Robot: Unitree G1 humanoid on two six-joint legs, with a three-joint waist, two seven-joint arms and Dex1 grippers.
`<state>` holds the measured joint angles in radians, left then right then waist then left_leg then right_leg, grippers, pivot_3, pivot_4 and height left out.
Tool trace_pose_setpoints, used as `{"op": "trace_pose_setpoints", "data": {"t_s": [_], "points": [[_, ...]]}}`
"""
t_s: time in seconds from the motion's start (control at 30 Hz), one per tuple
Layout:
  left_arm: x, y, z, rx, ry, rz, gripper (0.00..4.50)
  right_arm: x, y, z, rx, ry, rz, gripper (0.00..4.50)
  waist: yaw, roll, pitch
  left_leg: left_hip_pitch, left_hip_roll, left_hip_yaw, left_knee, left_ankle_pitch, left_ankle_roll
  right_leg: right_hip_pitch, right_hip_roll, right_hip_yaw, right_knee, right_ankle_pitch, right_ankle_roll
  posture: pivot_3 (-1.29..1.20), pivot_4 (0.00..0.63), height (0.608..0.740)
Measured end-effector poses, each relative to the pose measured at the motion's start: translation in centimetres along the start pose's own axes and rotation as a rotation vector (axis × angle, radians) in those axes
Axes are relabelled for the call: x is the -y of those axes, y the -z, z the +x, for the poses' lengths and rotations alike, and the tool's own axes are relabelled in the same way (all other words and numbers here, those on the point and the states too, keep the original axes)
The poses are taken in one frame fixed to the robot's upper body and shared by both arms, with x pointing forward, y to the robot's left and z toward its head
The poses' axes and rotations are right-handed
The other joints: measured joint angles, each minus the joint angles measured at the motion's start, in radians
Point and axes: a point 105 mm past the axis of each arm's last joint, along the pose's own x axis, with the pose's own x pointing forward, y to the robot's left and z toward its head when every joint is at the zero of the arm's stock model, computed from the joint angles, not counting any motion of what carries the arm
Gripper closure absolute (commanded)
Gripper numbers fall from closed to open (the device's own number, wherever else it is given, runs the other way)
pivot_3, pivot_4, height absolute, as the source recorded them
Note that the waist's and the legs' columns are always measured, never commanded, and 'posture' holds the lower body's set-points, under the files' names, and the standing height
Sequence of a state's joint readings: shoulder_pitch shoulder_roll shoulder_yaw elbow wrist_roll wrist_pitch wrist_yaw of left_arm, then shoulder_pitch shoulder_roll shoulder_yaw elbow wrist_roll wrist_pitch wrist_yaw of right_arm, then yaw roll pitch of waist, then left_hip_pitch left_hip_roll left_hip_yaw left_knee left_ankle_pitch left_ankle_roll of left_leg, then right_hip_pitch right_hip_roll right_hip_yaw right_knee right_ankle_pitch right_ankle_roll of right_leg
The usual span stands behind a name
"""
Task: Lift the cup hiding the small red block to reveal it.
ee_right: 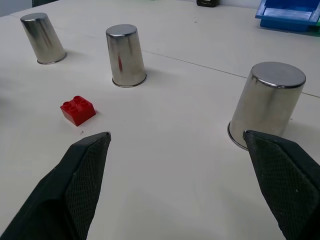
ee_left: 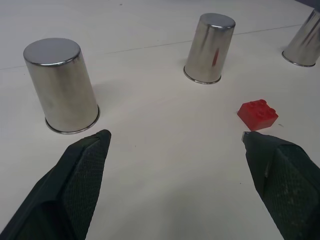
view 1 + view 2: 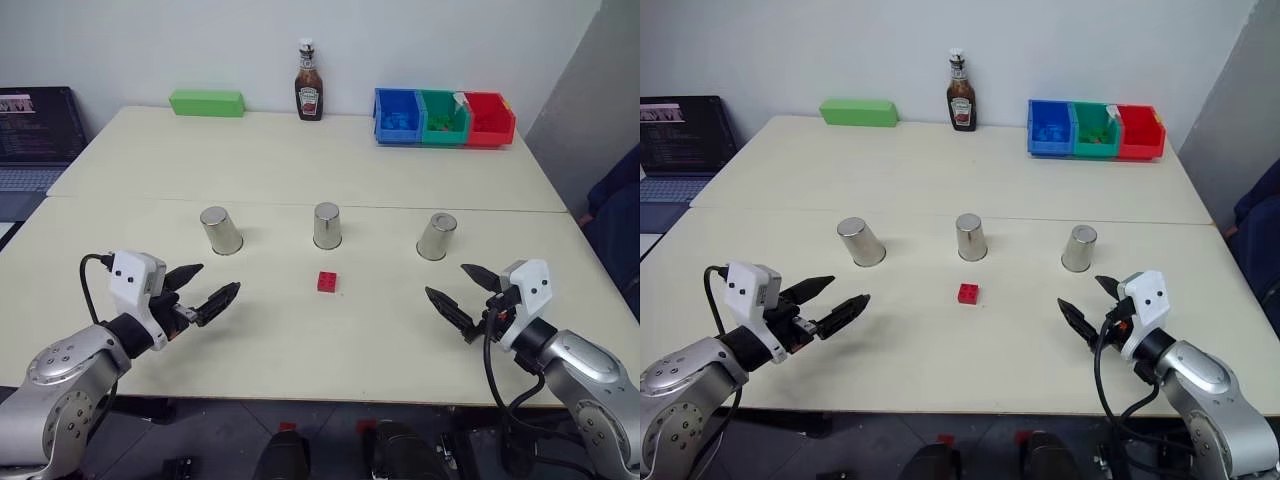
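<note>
Tiny bright red studded brick lies uncovered on pale table, just before middle inverted steel cup. Left tool and right tool both spread wide, holding nothing. No lift seems needed; if one is made, grip a cup's sides squarely and raise straight up.

Head pair overhead; wrist cameras low.

Along the far edge of the pale desk: a green box, a sauce bottle, blue, green and red bins; an open laptop stands left

Left gripper fingers spread wide, right gripper fingers spread wide, both angled inward
</note>
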<state>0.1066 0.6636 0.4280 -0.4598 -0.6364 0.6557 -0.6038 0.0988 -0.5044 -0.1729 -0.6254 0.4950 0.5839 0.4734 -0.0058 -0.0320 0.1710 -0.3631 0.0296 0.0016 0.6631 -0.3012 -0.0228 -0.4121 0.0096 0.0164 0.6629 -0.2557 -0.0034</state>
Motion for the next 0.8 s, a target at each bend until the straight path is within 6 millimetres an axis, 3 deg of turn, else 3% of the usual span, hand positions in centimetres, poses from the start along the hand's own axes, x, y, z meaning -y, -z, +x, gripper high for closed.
{"op": "trace_pose_setpoints", "data": {"t_s": [0.8], "points": [[-0.54, 0.52, 0.1, -0.004, 0.026, 0.004, 0.03, 0.38, 0.99, -0.37, -0.009, 0.014, 0.019, 0.0, 0.0, 0.0, 0.0, 0.0, 0.0, 0.0, 0.0, 0.0, 0.0, 0.0, 0.0, 0.0, 0.0, 0.0, 0.0, 0.0, 0.15, 0.74]]}}
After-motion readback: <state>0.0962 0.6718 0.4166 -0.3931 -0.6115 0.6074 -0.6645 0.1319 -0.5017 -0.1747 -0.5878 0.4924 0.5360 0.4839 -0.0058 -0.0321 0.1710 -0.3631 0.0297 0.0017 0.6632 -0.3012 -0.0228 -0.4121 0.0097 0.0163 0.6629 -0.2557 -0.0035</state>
